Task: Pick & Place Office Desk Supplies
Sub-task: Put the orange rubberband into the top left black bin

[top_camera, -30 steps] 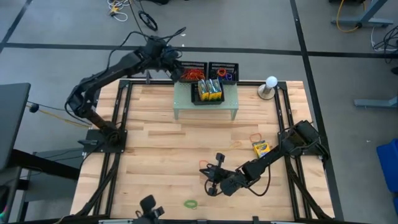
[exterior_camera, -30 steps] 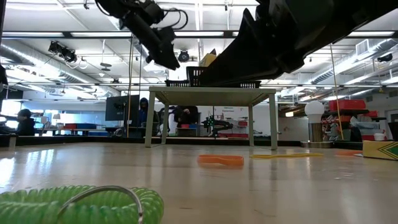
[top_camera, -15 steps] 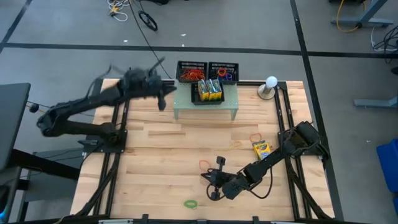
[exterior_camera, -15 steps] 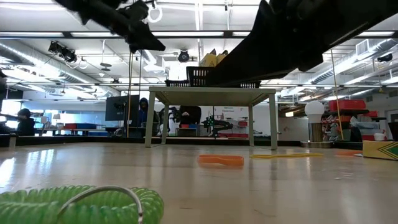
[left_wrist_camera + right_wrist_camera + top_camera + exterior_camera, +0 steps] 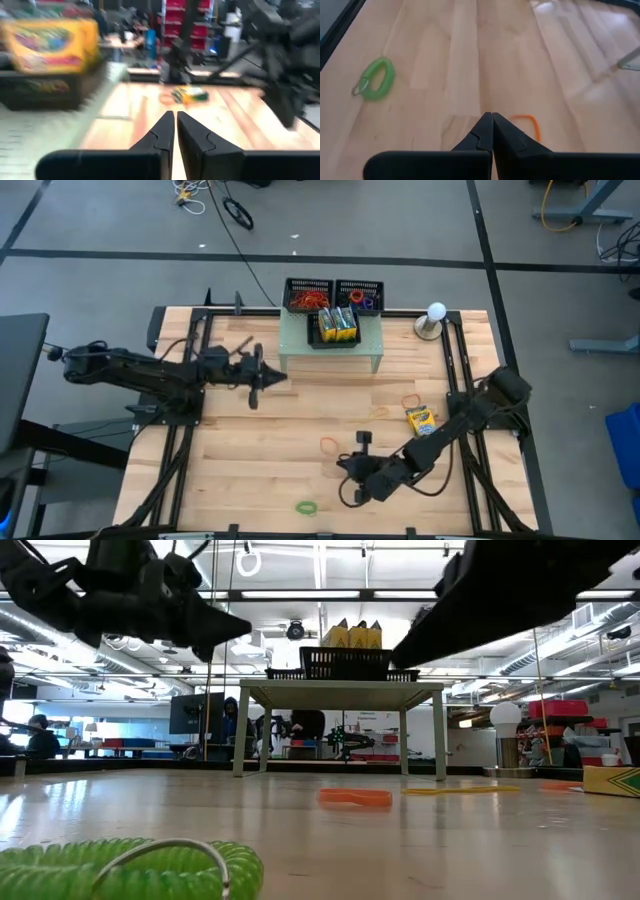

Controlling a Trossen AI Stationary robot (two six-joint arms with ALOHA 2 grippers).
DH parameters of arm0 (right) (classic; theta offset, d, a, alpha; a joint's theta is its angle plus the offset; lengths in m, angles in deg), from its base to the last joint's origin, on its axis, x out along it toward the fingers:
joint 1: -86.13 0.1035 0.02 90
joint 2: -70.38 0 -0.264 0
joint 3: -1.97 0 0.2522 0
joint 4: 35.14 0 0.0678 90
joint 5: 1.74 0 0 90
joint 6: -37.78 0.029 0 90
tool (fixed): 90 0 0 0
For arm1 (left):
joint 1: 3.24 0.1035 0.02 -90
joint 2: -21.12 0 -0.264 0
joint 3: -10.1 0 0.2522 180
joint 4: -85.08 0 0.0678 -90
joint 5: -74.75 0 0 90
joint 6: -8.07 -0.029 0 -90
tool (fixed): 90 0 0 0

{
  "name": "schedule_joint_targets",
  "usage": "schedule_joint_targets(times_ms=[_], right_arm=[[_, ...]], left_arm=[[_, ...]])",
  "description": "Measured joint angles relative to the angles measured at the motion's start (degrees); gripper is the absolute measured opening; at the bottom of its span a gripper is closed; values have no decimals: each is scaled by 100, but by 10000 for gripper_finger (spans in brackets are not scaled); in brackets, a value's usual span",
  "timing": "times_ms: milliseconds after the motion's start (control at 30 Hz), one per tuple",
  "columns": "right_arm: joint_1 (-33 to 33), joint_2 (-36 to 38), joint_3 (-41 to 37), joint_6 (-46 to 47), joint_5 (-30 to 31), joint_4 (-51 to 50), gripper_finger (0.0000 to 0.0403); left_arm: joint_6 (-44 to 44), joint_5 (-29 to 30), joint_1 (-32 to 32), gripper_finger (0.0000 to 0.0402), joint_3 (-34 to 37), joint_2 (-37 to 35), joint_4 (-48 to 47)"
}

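Note:
Three yellow-and-green crayon boxes (image 5: 337, 323) stand in a black tray on the pale green riser (image 5: 330, 348). A fourth crayon box (image 5: 420, 420) lies on the table at the right. Coloured rubber bands fill two black mesh trays (image 5: 308, 296) on the back of the riser. An orange band (image 5: 330, 445) lies loose on the table. My left gripper (image 5: 280, 377) hangs level just left of the riser, shut and empty (image 5: 175, 116). My right gripper (image 5: 343, 471) hovers near the orange band (image 5: 526, 122), shut with nothing between its fingers (image 5: 492, 116).
A green coiled key ring (image 5: 307, 507) lies near the front edge. More loose bands (image 5: 410, 400) lie beside the fourth crayon box. A white ball lamp (image 5: 435, 313) stands at the far right corner. Black frame rails (image 5: 190, 430) run along both table sides.
My left gripper has pulled back from the mesh trays at the far edge, swung toward the near edge and down, and tipped to level beside the riser. My right arm has shifted a little, so the low view shows the crayon boxes on the riser.

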Motion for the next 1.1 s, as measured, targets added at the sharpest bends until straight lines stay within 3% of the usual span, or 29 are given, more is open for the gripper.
schedule_joint_targets(times_ms=[233,367,667,833,1100], right_arm=[[321,379,-878,600,-66,460,2],[521,700,-1308,1433,-1,381,4],[472,1860,-853,3532,-13,-3478,30],[-5,2065,-778,4629,-368,-5314,76],[-1255,2037,-1141,4927,-1206,-5517,152]], left_arm=[[-721,540,-1094,8,-4,934,776],[-802,851,-1461,7,-4,1473,1399],[-900,952,-1976,18,-11,2311,1882],[-927,955,-2231,15,-129,2585,1884],[-1041,1284,-2385,15,-294,2869,1841]])
